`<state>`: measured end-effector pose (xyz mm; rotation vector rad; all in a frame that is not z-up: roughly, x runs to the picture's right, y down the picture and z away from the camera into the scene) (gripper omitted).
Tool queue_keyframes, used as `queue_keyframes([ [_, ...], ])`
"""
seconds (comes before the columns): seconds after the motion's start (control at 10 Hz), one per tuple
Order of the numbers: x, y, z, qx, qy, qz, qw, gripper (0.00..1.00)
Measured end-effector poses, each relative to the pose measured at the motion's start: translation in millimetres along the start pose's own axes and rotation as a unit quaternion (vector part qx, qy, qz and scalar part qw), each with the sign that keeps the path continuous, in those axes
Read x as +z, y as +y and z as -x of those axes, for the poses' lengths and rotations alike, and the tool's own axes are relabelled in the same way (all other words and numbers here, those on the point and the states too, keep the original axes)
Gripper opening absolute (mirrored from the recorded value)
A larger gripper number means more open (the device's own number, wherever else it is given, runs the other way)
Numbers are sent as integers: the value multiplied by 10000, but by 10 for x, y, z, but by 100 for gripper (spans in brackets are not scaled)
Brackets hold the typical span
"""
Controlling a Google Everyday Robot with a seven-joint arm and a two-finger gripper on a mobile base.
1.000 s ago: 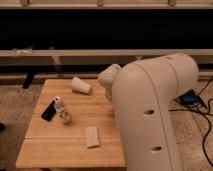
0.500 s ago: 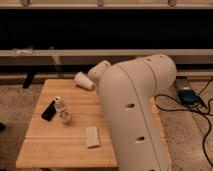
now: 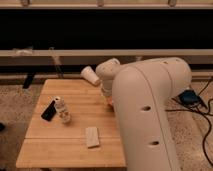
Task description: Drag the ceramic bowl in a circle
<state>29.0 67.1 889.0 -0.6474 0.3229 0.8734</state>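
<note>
My white arm [image 3: 150, 115] fills the right half of the camera view and covers the right side of the wooden table [image 3: 75, 95]. Its end bends down at the table's right-hand part, and the gripper [image 3: 107, 97] sits low there, mostly hidden by the arm. Only a small orange-red sliver of the ceramic bowl [image 3: 109, 104] shows at the arm's edge, right under the gripper. The rest of the bowl is hidden. I cannot tell whether the gripper touches it.
A white cup [image 3: 90, 75] lies on its side at the table's back edge. A black flat object [image 3: 48, 110] and a small bottle [image 3: 62, 110] stand at the left. A pale bar [image 3: 92, 136] lies near the front. Cables [image 3: 192, 97] run on the floor at right.
The arm has moved only a little. The cup has moved right and farther back; the bottle, black object and bar have not moved.
</note>
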Motion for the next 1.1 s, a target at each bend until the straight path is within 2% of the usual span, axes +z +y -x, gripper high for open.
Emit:
queue_keyframes([
  [0.2,-348,-36,85,-61,-177,139,9997,73],
  [0.5,-790,20,305,-328,-343,190,9987,73],
  [0.7,-915,120,450,-521,-409,290,9974,73],
  [1.1,-917,130,457,-530,-410,301,9973,73],
])
